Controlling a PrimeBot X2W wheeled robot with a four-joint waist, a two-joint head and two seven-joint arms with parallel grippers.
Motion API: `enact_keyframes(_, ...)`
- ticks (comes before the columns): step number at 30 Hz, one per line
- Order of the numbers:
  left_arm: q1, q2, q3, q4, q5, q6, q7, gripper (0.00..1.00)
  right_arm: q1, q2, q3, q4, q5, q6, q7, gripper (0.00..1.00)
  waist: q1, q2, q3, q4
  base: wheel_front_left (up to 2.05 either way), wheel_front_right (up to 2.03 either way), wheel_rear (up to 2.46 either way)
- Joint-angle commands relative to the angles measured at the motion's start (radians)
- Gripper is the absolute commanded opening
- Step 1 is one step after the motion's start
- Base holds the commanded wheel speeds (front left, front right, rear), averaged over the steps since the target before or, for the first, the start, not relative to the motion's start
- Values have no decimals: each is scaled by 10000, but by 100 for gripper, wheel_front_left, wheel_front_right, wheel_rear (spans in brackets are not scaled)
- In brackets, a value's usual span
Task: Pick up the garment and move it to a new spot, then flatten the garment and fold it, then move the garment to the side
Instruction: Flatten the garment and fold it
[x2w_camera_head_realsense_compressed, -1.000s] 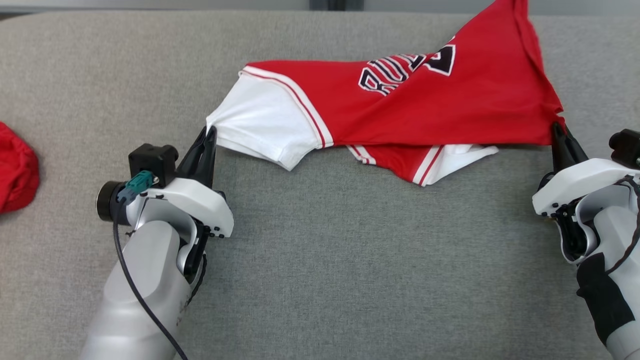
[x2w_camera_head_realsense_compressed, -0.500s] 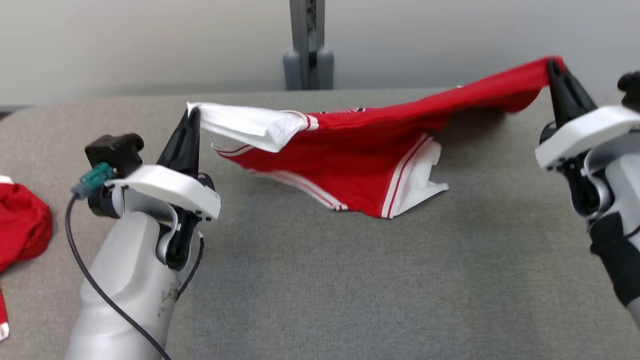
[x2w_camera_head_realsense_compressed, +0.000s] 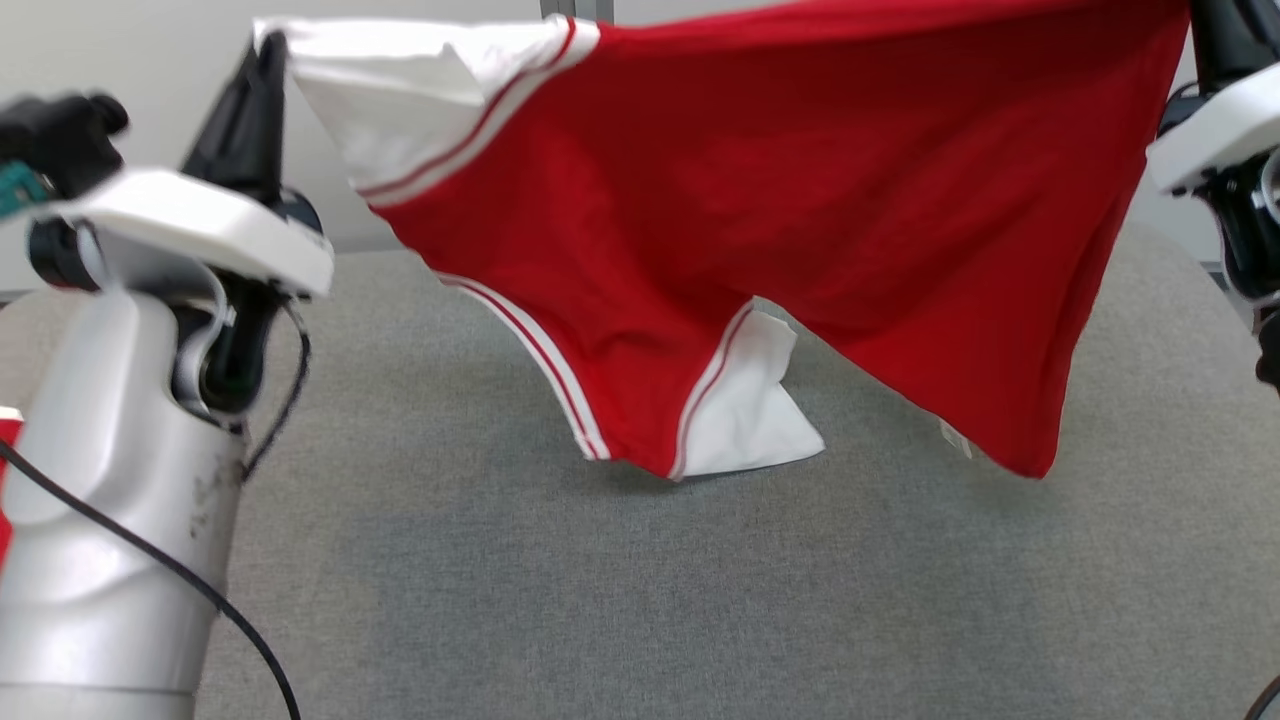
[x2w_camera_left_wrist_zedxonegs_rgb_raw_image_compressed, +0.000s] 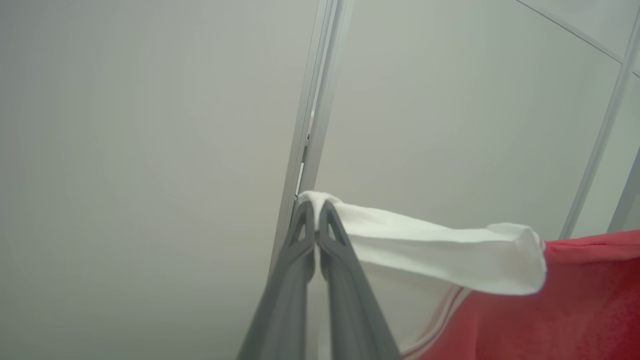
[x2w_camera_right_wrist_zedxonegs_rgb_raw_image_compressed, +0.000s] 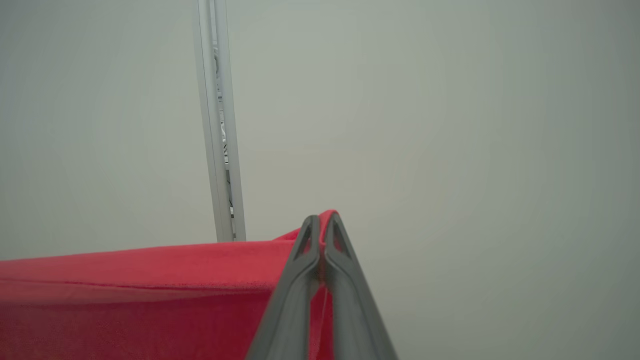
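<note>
Garment (x2w_camera_head_realsense_compressed: 760, 220) pinched by left gripper (x2w_camera_left_wrist_zedxonegs_rgb_raw_image_compressed: 316, 202), right gripper (x2w_camera_right_wrist_zedxonegs_rgb_raw_image_compressed: 322, 217), sleeve (x2w_camera_head_realsense_compressed: 750, 420) perhaps touching table (x2w_camera_head_realsense_compressed: 600, 600)

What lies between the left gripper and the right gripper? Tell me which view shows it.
The garment spans it, held up in the air, pinched by the left gripper and the right gripper; the head view shows it.

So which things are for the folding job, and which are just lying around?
For the job: red and white garment, held up; left tool and right tool, each shut on it; grey table underneath.
Just lying about: red cloth at the table's left edge; metal post behind.
</note>
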Motion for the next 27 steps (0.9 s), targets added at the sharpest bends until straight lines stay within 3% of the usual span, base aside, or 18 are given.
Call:
enact_keyframes(1, -323, 121, 8, -190, 79, 115, 156, 0, -267, -49, -43, -29, -137, 2, 61, 0, 0, 0, 205, -29, 0, 0, 0)
enact_keyframes(6, -1485, 203, -267, -451, 178, 267, 1091, 0, -1211, -353, 94, -100, -860, 0, 226, 0, 0, 0, 1149, 44, 0, 0, 0)
enact_keyframes(11, -3637, 238, -851, 28, 770, 240, 1758, 0, -2903, -471, 330, 38, -1538, 0, 617, 0, 0, 0, 2857, 98, 0, 0, 0)
enact_keyframes(15, -5674, 85, -931, 1055, 1283, 432, 1111, 0, -4494, -237, 717, 483, -1934, 2, 380, 0, 0, 0, 3925, 115, 0, 0, 0)
enact_keyframes(20, -7849, -257, -576, 2298, 1860, 1164, -1321, 0, -6194, 88, 370, 1440, -2508, 0, -457, 0, 0, 0, 4682, 151, 0, 0, 0)
enact_keyframes(23, -8713, -378, -322, 2651, 2162, 1317, -1822, 0, -6977, 94, -590, 1281, -2926, 0, -585, 0, 0, 0, 4921, 185, 0, 0, 0)
enact_keyframes(27, -8831, -493, 198, 1698, 2668, 1286, -1848, 0, -6434, 321, -1906, 324, -3668, 0, -560, 0, 0, 0, 5233, 226, 0, 0, 0)
